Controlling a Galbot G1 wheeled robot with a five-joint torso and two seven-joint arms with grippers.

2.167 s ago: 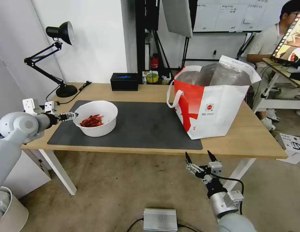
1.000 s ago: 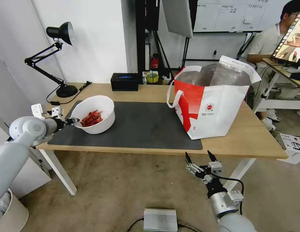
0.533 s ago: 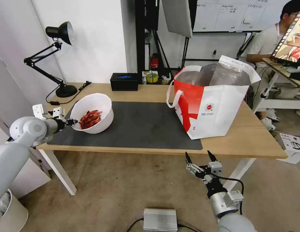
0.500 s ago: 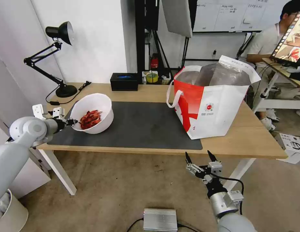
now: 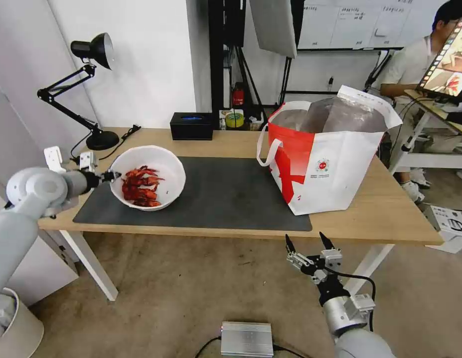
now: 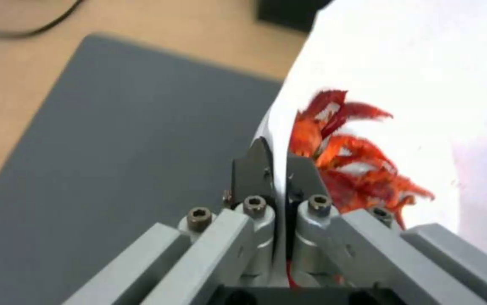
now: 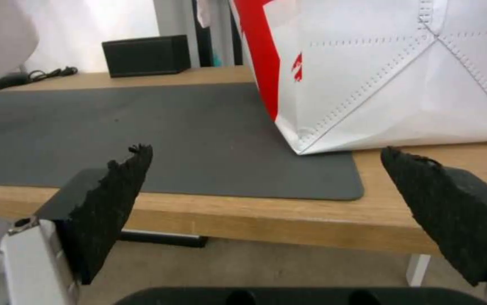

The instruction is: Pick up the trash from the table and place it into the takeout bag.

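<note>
White bowl [image 5: 149, 175] rim pinched by left tool [image 5: 111, 175], apparently tilted, right tool [image 5: 306, 245] wide below table [image 5: 340, 219]

bowl [image 5: 150, 174]: white, round, red scraps [image 5: 139, 187] heaped inside, tilted with its mouth toward the camera, over the mat's left end (rim pinched by left claw [image 5: 112, 175]) | bag [image 5: 324, 159]: white-and-red tote, foil lining, upright and open on the counter [image 5: 231, 141], right side, partly on mat [image 5: 226, 194]
</note>
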